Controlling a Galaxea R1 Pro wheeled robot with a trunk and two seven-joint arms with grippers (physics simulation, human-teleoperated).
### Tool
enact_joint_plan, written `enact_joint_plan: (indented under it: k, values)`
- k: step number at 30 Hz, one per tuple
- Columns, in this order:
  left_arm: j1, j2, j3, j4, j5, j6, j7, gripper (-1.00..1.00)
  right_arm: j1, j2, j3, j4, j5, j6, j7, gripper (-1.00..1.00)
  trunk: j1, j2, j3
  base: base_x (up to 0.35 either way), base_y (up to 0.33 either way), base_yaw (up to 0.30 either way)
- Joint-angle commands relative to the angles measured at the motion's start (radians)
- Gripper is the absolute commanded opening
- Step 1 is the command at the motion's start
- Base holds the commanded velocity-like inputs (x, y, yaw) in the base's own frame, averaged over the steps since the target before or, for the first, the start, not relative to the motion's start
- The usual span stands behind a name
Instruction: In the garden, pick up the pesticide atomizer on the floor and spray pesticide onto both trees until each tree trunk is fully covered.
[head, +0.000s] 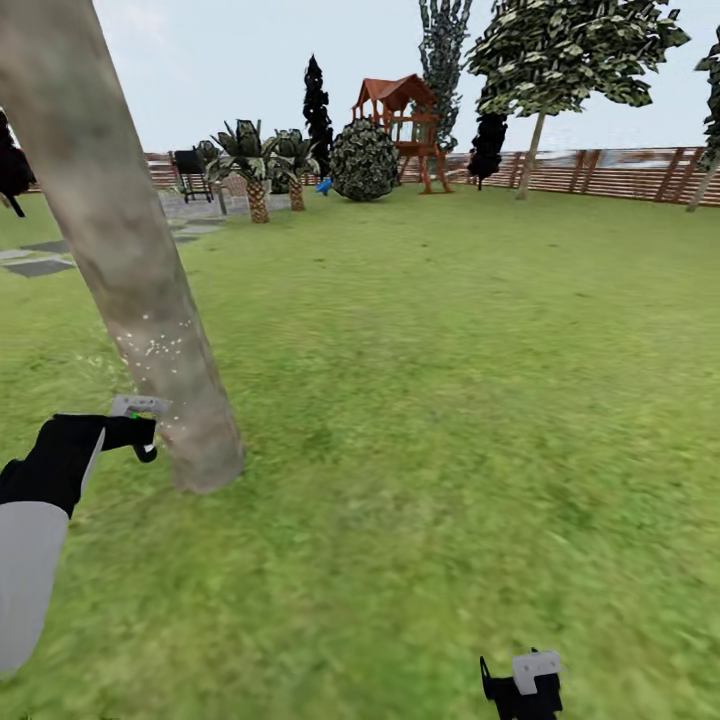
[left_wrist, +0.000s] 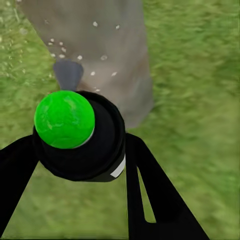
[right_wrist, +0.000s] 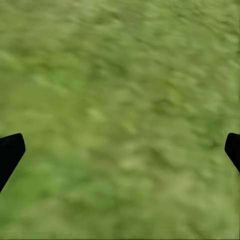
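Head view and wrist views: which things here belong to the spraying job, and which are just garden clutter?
Job: pesticide atomizer in the left gripper; near tree trunk, speckled white; far tree.
Clutter: play tower, palms, round bush, fence, chair.

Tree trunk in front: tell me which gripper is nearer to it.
Left. The left gripper, shut on the pesticide atomizer, sits right beside the tree trunk. The right gripper hangs open over grass, well off to the trunk's right.
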Motion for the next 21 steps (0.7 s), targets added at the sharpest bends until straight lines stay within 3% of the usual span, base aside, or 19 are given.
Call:
enact_joint_plan:
  k: [1, 5, 10, 14, 15, 16, 17, 21]
  values:
    - [0.001, -0.003, 0.0, 0.006, 0.0, -0.001, 0.0, -1.0, 0.0, 0.0, 0.0, 0.0, 0.0, 0.0, 0.0, 1.0, 0.0, 0.0, 0.0, 0.175, -0.243, 0.276]
    - [0.001, -0.007, 0.0, 0.046, 0.003, -0.004, 0.001, -1.0, 0.0, 0.0, 0.0, 0.0, 0.0, 0.0, 0.0, 1.0, 0.0, 0.0, 0.0, 0.175, -0.243, 0.232]
    - [0.009, -0.04, -0.001, 0.061, -0.001, -0.007, 0.002, -1.0, 0.0, 0.0, 0.0, 0.001, 0.0, 0.0, 0.0, 1.0, 0.0, 0.0, 0.0, 0.175, -0.243, 0.021]
    - [0.026, -0.04, 0.001, 0.064, -0.003, -0.006, 0.004, -1.0, 0.0, 0.0, 0.0, 0.001, 0.001, 0.0, 0.0, 1.0, 0.0, 0.0, 0.0, 0.175, -0.243, 0.001]
    - [0.039, -0.036, 0.012, 0.065, -0.003, -0.006, 0.012, -1.0, 0.0, 0.0, 0.0, 0.001, 0.001, 0.0, 0.0, 1.0, 0.0, 0.0, 0.0, 0.175, -0.243, 0.0]
    - [0.071, -0.033, 0.057, 0.063, -0.004, -0.012, 0.052, -1.0, 0.0, 0.0, 0.0, 0.001, 0.001, 0.0, 0.0, 1.0, 0.0, 0.0, 0.0, 0.175, -0.243, 0.041]
    - [0.08, -0.031, 0.078, 0.063, -0.004, -0.014, 0.078, -1.0, 0.0, 0.0, 0.0, 0.001, 0.001, 0.0, 0.0, 1.0, 0.0, 0.0, 0.0, 0.177, -0.242, 0.141]
    - [0.104, -0.03, 0.094, 0.062, -0.005, -0.021, 0.109, -1.0, 0.0, 0.0, 0.001, 0.001, 0.001, 0.0, 0.0, 1.0, 0.0, 0.0, 0.0, 0.166, -0.151, 0.244]
